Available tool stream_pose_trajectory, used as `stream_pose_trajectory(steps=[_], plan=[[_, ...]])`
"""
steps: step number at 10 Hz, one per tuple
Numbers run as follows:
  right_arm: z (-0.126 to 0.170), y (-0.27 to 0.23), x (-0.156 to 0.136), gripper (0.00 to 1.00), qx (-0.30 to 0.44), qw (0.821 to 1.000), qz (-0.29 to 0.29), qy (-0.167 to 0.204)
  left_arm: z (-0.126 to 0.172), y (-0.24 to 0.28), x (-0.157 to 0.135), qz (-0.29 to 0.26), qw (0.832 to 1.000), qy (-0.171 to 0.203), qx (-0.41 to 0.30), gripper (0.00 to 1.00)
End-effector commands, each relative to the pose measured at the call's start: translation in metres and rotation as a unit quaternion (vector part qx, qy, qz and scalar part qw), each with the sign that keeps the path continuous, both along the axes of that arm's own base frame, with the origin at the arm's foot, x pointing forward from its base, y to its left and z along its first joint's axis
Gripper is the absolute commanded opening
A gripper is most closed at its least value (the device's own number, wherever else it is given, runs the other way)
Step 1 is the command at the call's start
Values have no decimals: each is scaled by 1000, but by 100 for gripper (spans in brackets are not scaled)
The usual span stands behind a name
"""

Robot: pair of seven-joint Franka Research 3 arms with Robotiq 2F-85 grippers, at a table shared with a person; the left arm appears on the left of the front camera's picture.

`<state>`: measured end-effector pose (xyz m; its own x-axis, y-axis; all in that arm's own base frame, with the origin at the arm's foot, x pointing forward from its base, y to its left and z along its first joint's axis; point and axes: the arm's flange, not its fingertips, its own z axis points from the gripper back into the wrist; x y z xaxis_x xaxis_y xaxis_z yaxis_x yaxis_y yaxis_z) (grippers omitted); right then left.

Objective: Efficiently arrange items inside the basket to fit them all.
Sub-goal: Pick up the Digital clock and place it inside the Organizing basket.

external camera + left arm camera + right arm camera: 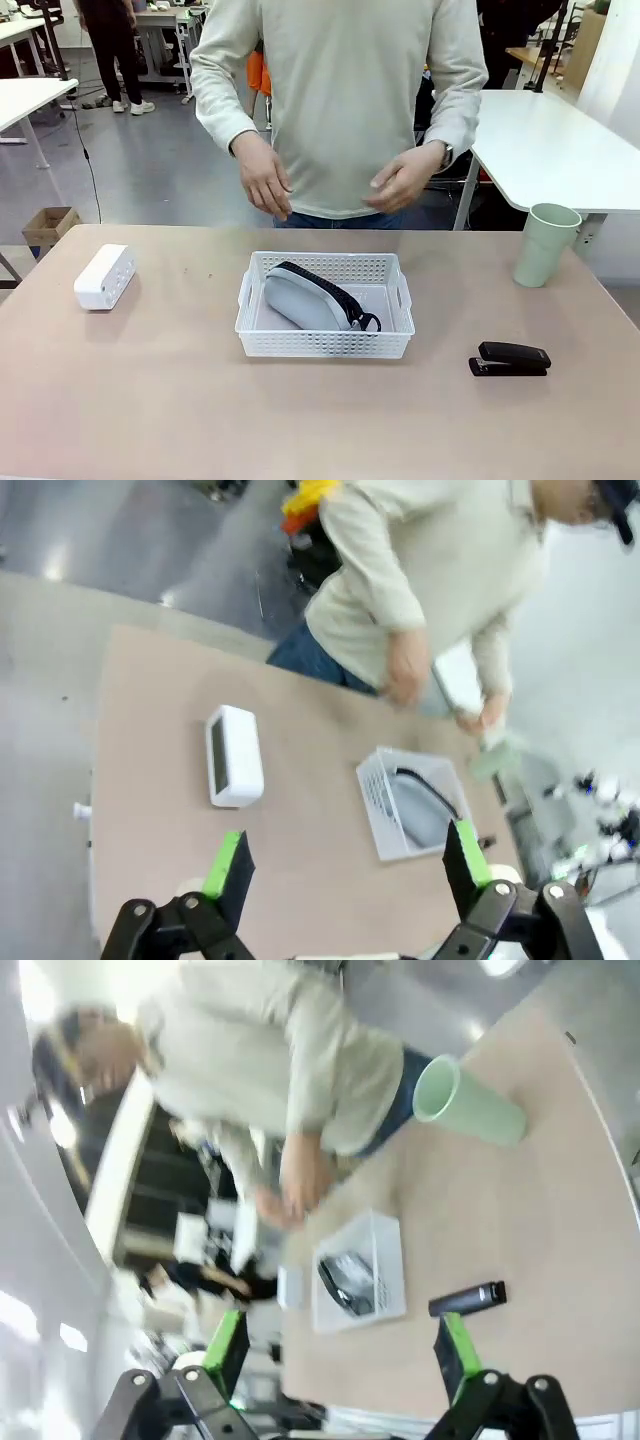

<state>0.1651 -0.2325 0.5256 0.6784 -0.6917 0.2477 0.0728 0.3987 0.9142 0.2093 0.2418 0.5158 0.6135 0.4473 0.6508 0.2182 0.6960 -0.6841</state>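
Grey pouch [305, 298] in basket [325, 345] | front: stapler [510, 358] outside | wrists: jaws wide apart

Pale things on a beige tabletop [180, 400]
White lattice basket [325, 343], grey pouch [300, 302] with black zipper [322, 285], white block [104, 277], pale green cup [545, 245], black stapler [510, 359].

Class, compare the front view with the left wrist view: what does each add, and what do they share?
Front view adds the black stapler, right of the basket; its green cup is just a pale blur from the wrist. Left wrist view adds the left gripper, jaws open and empty. Both share the white block, the basket holding the grey pouch, and the person.
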Motion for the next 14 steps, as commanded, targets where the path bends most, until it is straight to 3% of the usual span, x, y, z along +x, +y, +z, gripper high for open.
stream_pose_trajectory(steps=[1, 2, 3, 4, 11, 13, 14], plan=[[-27, 7, 25, 100, 108, 990, -86, -10, -49, -23, -4, 16, 998, -23, -52, 100], [-35, 3, 28, 100, 119, 988, -101, 2, -56, -21, -2, 32, 998, -6, -62, 100], [-39, 4, 28, 100, 108, 989, -96, -7, -58, -19, 0, 48, 996, 39, -70, 100], [-24, -30, 13, 100, 99, 992, -82, 16, -28, 25, -5, 29, 998, 3, -56, 100], [-24, -30, 13, 100, 99, 992, -82, 16, -28, 25, -5, 29, 998, 3, -56, 100], [-24, -30, 13, 100, 99, 992, -82, 16, -21, 12, -5, 42, 998, 35, -21, 100], [-24, -30, 13, 100, 99, 992, -82, 16, -13, 2, 4, 15, 998, 57, 2, 100]])
